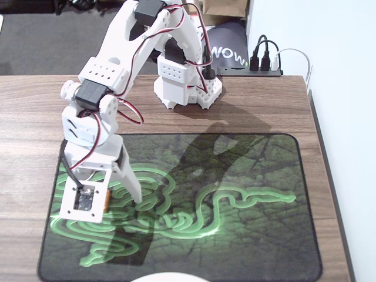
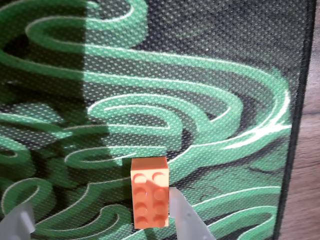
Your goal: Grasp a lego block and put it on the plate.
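Note:
The orange lego block (image 2: 149, 192) lies studs-up on the green-and-black mat in the wrist view, near the bottom centre. My gripper (image 2: 100, 217) is open and low over the mat. Its right finger (image 2: 186, 217) touches the block's right side, and its left finger (image 2: 17, 220) stands far off at the bottom left. In the fixed view the gripper (image 1: 114, 202) is over the mat's left part, and only an orange sliver of the block (image 1: 107, 198) shows beside the camera mount. The white plate (image 1: 173, 277) shows as a thin curved sliver at the bottom edge.
The mat (image 1: 247, 235) covers most of the wooden table (image 1: 35, 111). The arm's base (image 1: 187, 82) stands behind the mat. A power strip with cables (image 1: 258, 61) lies at the back right. The table's right edge (image 1: 329, 176) is close to the mat.

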Robot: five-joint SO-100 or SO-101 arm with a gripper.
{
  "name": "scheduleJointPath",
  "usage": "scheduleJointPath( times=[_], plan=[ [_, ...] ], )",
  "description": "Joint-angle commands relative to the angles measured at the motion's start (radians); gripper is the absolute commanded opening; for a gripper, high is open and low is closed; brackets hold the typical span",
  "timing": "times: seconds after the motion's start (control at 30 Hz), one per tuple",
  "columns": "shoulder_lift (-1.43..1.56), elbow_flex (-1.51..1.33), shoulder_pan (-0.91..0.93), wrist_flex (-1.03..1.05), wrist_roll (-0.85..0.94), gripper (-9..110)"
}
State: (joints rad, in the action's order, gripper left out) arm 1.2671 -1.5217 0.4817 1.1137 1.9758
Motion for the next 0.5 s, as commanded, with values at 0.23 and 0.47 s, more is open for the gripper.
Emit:
scheduleJointPath(
  times=[0.23,0.47],
  plan=[
    [-0.012,0.052,0.005,-0.011,0.006,31],
    [-0.037,0.052,0.011,-0.014,0.009,25]
  ],
)
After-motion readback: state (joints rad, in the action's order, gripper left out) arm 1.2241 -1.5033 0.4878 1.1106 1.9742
